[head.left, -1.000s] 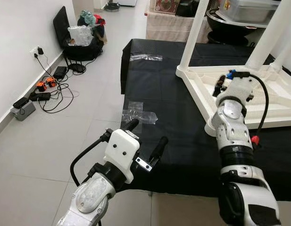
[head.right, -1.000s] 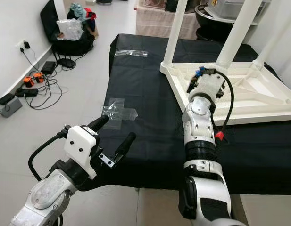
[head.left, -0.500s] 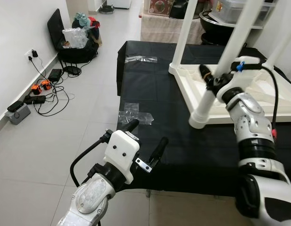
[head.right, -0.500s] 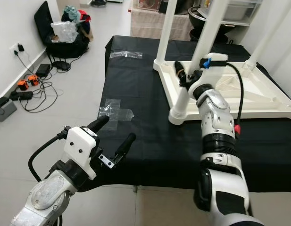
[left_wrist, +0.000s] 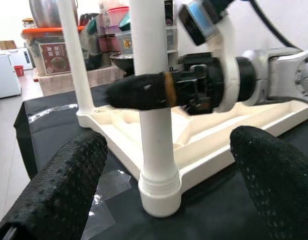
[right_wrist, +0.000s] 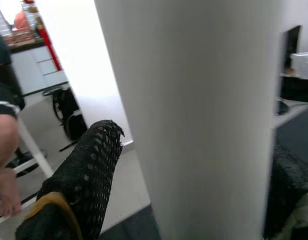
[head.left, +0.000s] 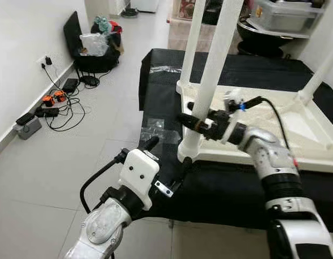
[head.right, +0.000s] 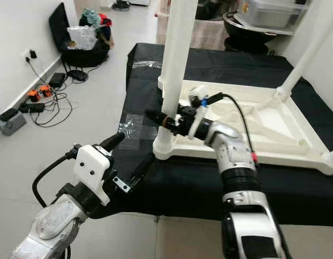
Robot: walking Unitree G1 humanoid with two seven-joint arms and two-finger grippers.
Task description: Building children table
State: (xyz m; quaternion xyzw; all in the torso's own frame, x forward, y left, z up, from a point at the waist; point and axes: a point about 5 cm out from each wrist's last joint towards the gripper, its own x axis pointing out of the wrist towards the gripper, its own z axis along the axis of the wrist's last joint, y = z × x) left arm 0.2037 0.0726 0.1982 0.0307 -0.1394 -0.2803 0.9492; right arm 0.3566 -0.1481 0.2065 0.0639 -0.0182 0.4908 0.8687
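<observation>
A white children's table [head.left: 287,121] lies upside down on a black cloth [head.left: 166,97], its legs pointing up. My right gripper [head.left: 191,120] reaches left across the frame and is open around the near left leg [head.left: 212,65], low down just above its corner socket [head.left: 188,151]. In the right wrist view this leg [right_wrist: 193,100] sits between the black fingers [right_wrist: 86,170]. My left gripper [head.left: 169,154] hovers open at the cloth's front edge, a short way in front of that corner, and looks straight at the leg [left_wrist: 154,130].
Clear plastic wrap [head.left: 155,127] lies on the cloth left of the table. Cables and power strips [head.left: 47,102] and a black bag [head.left: 93,51] sit by the left wall. Pots and boxes [head.left: 274,19] stand behind the cloth. Bare tiled floor [head.left: 74,156] spreads to the left.
My right gripper swung left with the white leg, which stayed upright at the near left corner. The table slid left on the cloth. My left gripper stayed put.
</observation>
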